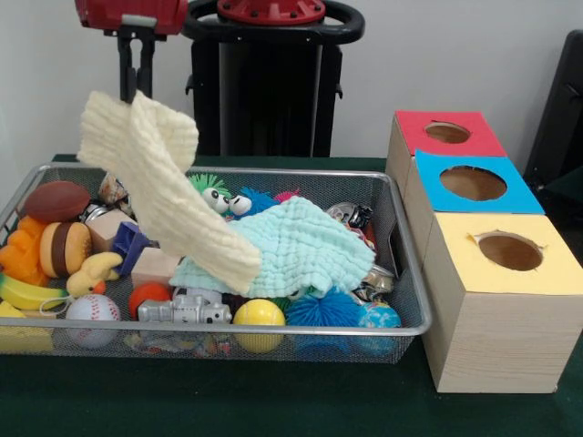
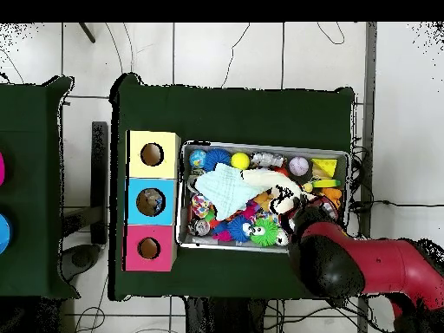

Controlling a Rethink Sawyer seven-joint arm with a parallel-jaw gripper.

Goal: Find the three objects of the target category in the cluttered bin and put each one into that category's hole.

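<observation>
The wire mesh bin [image 1: 228,169] stands on the green table, full of toys; it also shows in the overhead view [image 2: 260,146]. My gripper [image 1: 135,89] hangs over the bin's left part in the front view. It is shut on the top corner of a cream knitted cloth [image 1: 159,182]. The cloth is lifted, and its lower end rests on a pale teal cloth [image 1: 305,248] in the bin's middle. In the overhead view the arm [image 2: 347,260] hides the gripper; the cream cloth [image 2: 269,180] shows there. The red-topped hole [image 1: 447,133] is the farthest box to the right of the bin, and shows in the overhead view [image 2: 149,248].
Blue-topped hole [image 1: 473,183] and yellow-topped hole [image 1: 510,251] sit in front of the red one. The bin holds a baseball [image 1: 91,309], a yellow ball [image 1: 259,314], a blue spiky ball [image 1: 328,309], a brown football [image 1: 56,198], a banana [image 1: 27,293] and a silver toy [image 1: 187,312].
</observation>
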